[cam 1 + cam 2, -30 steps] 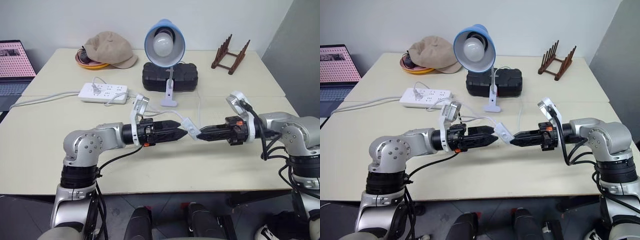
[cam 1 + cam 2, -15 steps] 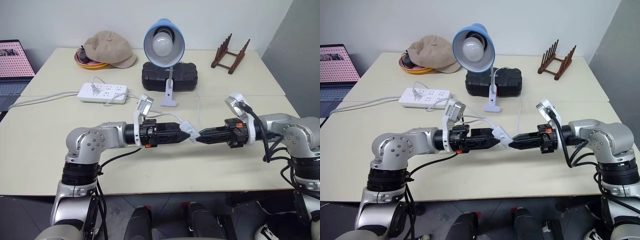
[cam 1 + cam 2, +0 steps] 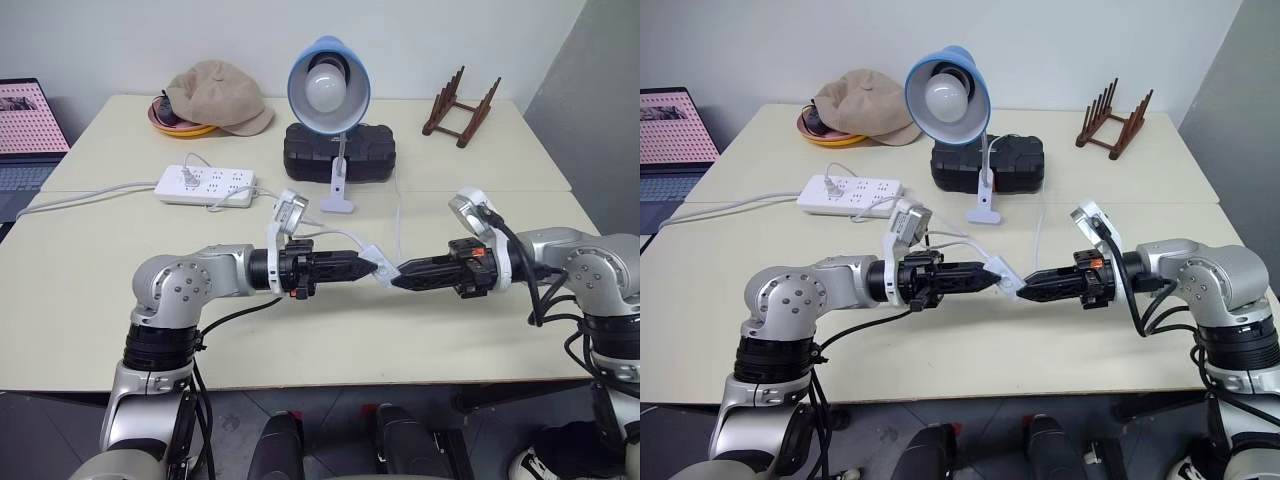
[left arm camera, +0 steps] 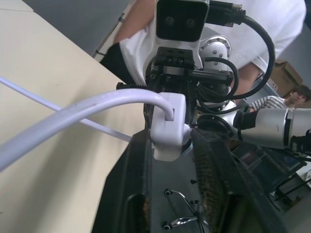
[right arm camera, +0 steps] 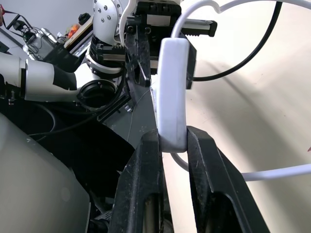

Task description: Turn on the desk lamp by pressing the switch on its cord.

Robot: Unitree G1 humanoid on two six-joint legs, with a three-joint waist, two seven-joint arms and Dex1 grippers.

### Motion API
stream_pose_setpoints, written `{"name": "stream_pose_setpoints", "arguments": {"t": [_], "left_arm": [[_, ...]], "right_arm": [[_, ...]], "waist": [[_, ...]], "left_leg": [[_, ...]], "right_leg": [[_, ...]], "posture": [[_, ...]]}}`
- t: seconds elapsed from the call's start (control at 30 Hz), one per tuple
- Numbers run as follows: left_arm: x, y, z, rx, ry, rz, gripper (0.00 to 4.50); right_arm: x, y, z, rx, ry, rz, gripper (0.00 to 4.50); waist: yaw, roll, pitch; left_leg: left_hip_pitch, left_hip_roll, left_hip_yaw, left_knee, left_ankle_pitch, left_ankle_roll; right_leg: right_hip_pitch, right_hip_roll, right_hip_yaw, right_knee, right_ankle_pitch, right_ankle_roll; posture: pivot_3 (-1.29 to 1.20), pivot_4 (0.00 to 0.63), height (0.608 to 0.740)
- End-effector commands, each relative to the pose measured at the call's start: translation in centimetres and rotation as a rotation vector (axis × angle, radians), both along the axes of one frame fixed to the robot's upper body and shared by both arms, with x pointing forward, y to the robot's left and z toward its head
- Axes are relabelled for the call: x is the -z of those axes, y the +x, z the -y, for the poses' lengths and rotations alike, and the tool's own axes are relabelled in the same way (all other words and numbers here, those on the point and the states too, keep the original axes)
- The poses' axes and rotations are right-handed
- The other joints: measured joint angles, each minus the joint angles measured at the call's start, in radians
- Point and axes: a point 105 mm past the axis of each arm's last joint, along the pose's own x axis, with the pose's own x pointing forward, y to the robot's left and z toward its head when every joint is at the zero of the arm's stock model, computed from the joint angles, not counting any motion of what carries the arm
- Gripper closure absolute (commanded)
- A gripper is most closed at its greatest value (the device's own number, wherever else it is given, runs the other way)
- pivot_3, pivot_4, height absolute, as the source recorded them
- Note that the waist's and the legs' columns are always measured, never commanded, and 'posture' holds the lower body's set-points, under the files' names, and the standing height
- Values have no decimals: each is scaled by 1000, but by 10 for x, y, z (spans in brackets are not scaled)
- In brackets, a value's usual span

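Note:
The desk lamp [image 3: 329,85], with a light blue shade and a round white bulb, stands at the back middle of the table. Its thin white cord [image 3: 398,215] runs forward and rises to the small white switch [image 3: 380,268], which hangs above the table between my two grippers. From the left, my left gripper [image 3: 368,267] points level and is closing on the switch [image 4: 168,126]. From the right, my right gripper [image 3: 398,278] is shut on the other end of the switch [image 5: 173,92]. The two sets of fingertips almost meet.
A white power strip [image 3: 205,185] lies at the left. A black case [image 3: 340,152] sits behind the lamp's base. A tan cap [image 3: 215,97] on an orange dish, a wooden rack [image 3: 460,108] and a laptop [image 3: 25,130] stand around the back. A person's white shirt [image 4: 272,19] shows behind my right arm.
My left gripper's fingers, open around the switch a second ago, are closing onto it. Both arms stayed in place, and the right gripper kept its grip.

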Motion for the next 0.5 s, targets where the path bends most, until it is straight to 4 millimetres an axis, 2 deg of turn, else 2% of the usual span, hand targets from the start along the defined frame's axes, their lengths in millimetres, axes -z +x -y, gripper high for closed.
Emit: {"name": "stream_pose_setpoints", "arguments": {"t": [0.03, 0.37, 0.43, 0.47, 0.5], "left_arm": [[-7, -5, 1, 14, -11, 35, 4022], [-1, -4, 0, -24, 25, 56, 4096], [-2, -4, -2, -25, 0, 38, 3395], [-3, -4, -5, -25, -9, 31, 3335], [-3, -4, -6, -26, -14, 29, 3078]], "right_arm": [[-8, -9, -5, -61, 13, 35, 4179], [-8, -5, -4, -51, 12, 48, 4179], [-8, -4, -4, -48, 11, 51, 4179], [-8, -3, -4, -45, 10, 56, 4179], [-9, -1, -3, -42, 9, 59, 4179]], "waist": [[0, 0, 0], [0, 0, 0], [0, 0, 0], [0, 0, 0], [0, 0, 0]], "left_leg": [[0, 0, 0, 0, 0, 0], [0, 0, 0, 0, 0, 0], [0, 0, 0, 0, 0, 0], [-1, 0, 0, 0, 0, 0], [-1, 0, 0, 0, 0, 0]], "right_leg": [[0, 0, 0, 0, 0, 0], [-1, 0, 0, 0, 0, 0], [-1, 0, 0, 0, 0, 0], [-1, 0, 0, -1, 0, 0], [-1, 0, 0, -1, 0, 0]], "posture": [[0, 150, 740], [0, 150, 740], [0, 150, 740], [0, 150, 740], [0, 150, 740]]}}
